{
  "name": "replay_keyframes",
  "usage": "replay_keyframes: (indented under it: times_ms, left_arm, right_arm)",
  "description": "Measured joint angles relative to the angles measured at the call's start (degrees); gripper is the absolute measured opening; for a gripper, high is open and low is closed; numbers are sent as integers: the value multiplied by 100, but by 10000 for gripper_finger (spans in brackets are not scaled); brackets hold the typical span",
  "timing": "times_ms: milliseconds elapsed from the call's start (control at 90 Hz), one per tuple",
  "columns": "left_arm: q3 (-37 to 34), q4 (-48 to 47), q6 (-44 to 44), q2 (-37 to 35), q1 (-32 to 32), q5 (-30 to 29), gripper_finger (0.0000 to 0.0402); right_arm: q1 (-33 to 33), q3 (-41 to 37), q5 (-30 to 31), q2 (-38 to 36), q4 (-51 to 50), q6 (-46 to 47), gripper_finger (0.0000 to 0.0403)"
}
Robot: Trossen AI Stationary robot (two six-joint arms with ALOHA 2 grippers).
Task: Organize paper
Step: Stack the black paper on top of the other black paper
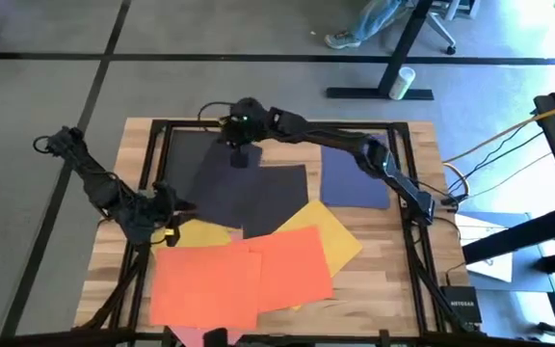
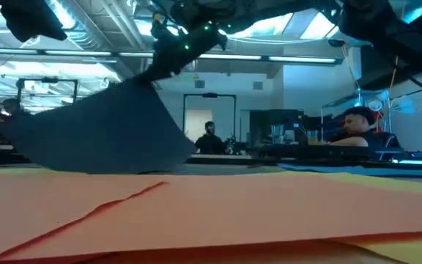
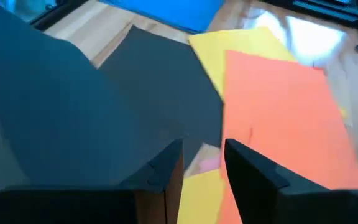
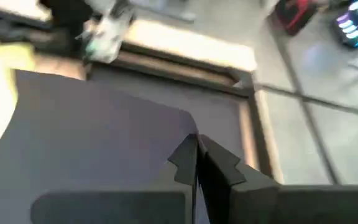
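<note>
Left claw (image 1: 171,224) parted and empty at the tabletop's (image 1: 383,280) left edge, orange-red sheets (image 1: 239,275) and yellow sheets (image 1: 328,231) in front, right claw (image 1: 236,138) pinched on a raised black sheet (image 1: 222,173), navy sheet (image 1: 355,176) flat at right.

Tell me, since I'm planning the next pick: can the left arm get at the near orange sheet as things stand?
Probably yes. The left tool hovers open right at the orange sheet, which lies on top with nothing over it. The right tool is far off, shut on the black sheet.
</note>
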Motion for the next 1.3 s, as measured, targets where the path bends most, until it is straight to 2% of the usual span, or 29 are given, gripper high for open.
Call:
replay_keyframes:
  times_ms: [222,322,456,578,789,956,1056,1133,1222,1300]
  left_arm:
    - [-897,75,-381,95,896,7,101]
    - [-1282,593,-111,98,1414,31,101]
    - [-1742,1465,431,104,2108,366,101]
    - [-1969,1943,751,102,2555,607,101]
    - [-2010,1922,793,128,3248,619,101]
    - [-2008,1544,647,279,3801,672,101]
    - [-2008,1095,308,422,4137,678,101]
    - [-2008,834,89,541,4345,680,101]
    - [-2008,736,-2,641,4493,680,101]
    - [-2008,795,21,668,4497,686,101]
  right_arm:
    - [252,12,1,133,379,-69,0]
    - [344,24,38,273,674,-222,0]
    - [449,11,168,410,985,-575,0]
    - [454,19,465,433,1007,-780,0]
    - [473,10,796,459,951,-775,7]
    - [650,12,1373,369,890,-643,48]
    - [741,12,1524,297,866,-737,87]
    - [844,12,1881,219,718,-817,120]
    - [975,12,2502,56,35,-747,151]
    - [1133,12,2996,-105,-865,-196,163]
